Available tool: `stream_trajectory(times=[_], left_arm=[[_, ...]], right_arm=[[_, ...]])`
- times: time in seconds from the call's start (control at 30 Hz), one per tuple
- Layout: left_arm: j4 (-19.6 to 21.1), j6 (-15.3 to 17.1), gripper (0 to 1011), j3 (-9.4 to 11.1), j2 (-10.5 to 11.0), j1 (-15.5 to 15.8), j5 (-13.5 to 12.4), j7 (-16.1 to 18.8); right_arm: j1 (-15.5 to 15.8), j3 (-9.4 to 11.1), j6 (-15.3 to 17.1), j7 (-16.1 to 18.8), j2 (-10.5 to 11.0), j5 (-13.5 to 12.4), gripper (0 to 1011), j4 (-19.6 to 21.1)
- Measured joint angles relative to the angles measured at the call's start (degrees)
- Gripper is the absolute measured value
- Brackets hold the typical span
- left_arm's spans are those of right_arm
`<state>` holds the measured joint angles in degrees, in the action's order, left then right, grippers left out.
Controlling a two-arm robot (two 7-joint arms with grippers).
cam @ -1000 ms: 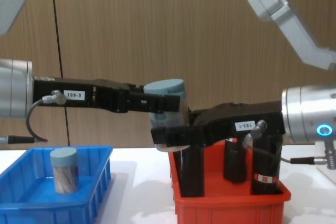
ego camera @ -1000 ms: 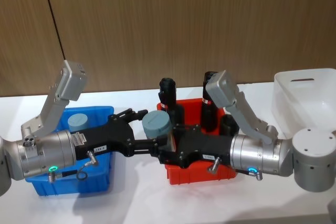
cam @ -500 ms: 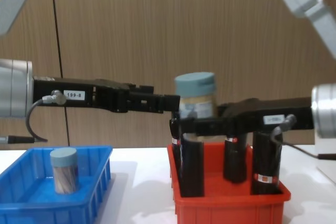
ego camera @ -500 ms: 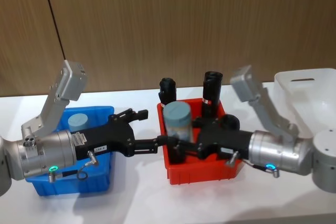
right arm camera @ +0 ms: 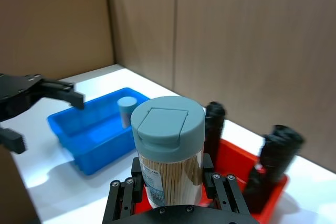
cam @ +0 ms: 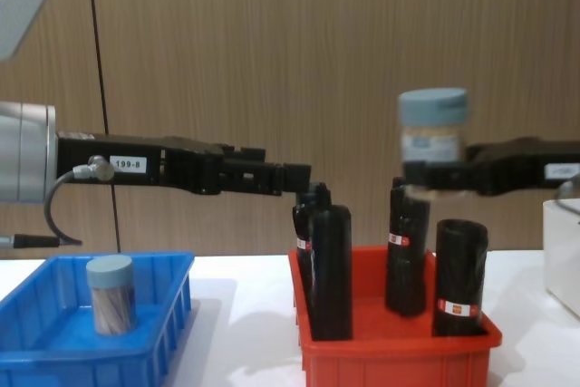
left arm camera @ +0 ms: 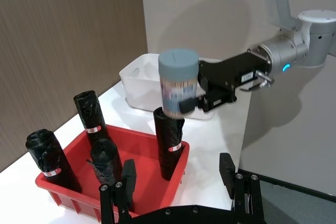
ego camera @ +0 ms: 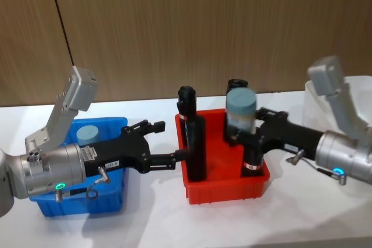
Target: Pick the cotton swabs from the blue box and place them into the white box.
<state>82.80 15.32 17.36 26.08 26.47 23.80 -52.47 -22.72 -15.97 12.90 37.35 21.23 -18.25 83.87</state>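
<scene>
My right gripper (ego camera: pixel 242 129) is shut on a clear container of cotton swabs (ego camera: pixel 240 107) with a blue-grey lid, held upright in the air above the red bin (ego camera: pixel 226 187). That container (cam: pixel 434 138) hangs left of the white box (cam: pixel 562 256). My left gripper (ego camera: pixel 168 142) stands open with nothing in it, between the blue box (ego camera: pixel 75 204) and the red bin. A second container of cotton swabs (cam: pixel 111 295) stands upright in the blue box (cam: pixel 54 355). The right wrist view shows the held container (right arm camera: pixel 168 153) between my fingers (right arm camera: pixel 125 190).
The red bin (cam: pixel 399 351) holds several upright black rolls (cam: pixel 331 269) with red-white labels, right under the held container. The white box (ego camera: pixel 349 94) sits at the far right, partly behind my right arm. A wooden wall backs the white table.
The left gripper stayed open and stayed put. The right gripper, holding the swab container, carried it rightward over the red bin toward the white box.
</scene>
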Motion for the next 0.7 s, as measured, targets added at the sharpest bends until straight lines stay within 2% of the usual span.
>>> stream_trajectory(times=[0.27, 0.7], left_arm=[[0.0, 0.0, 1004, 0.0, 0.0, 0.0, 0.0, 0.0], [0.0, 0.0, 1004, 0.0, 0.0, 0.0, 0.0, 0.0]], right_arm=[[0.42, 2.9, -1.14, -3.54, 2.67, -2.24, 636, 0.57], [-0.2, 5.55, -1.85, -10.21, 4.69, -2.82, 636, -1.01]])
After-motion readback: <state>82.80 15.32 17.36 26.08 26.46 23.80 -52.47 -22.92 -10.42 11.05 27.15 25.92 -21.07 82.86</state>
